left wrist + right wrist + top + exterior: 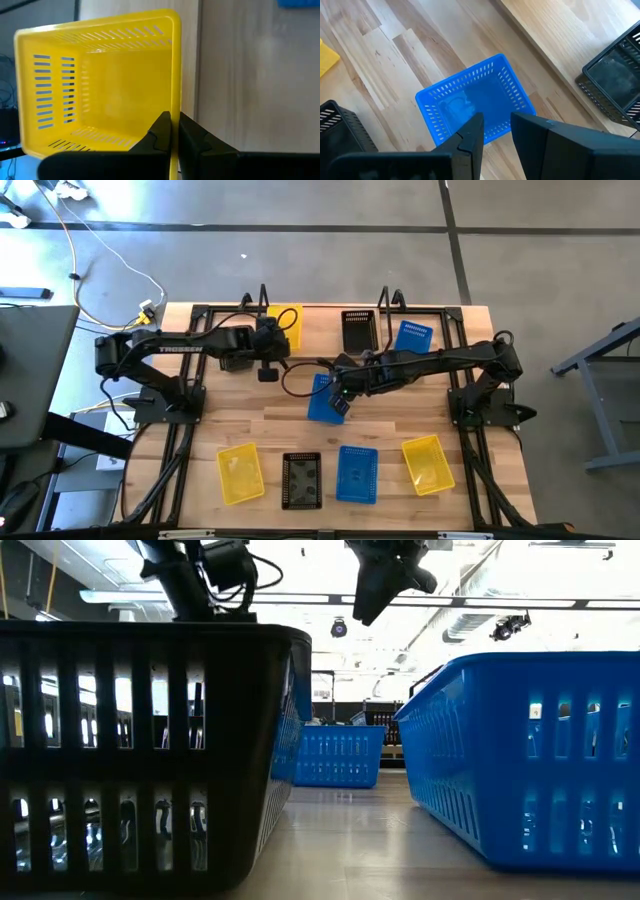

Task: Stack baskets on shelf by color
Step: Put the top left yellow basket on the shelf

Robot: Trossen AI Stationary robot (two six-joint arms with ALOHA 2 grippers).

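My left gripper [175,137] is at the shelf's left end [275,338], shut on a yellow basket [100,85]. On the light-wood shelf [325,320] there are also a black basket [358,330] and a blue basket [413,337]. My right gripper [495,132] hangs open above a blue basket [475,102] that stands on its base at mid-table [322,400]; its fingers do not touch it. A third black basket [237,361] sits under my left arm. My left gripper pinches the yellow basket's side wall at its rim [175,117], with one finger [160,132] inside the basket and the other [195,135] outside. The fingers come from above. Whether the basket rests on the shelf or is lifted, I cannot tell.
Along the near edge stand a yellow basket [240,473], a black basket [302,480], a blue basket [357,473] and another yellow basket [428,463]. Black frame rails [180,450] run along both table sides. Bare wood lies between the near row and the middle basket.
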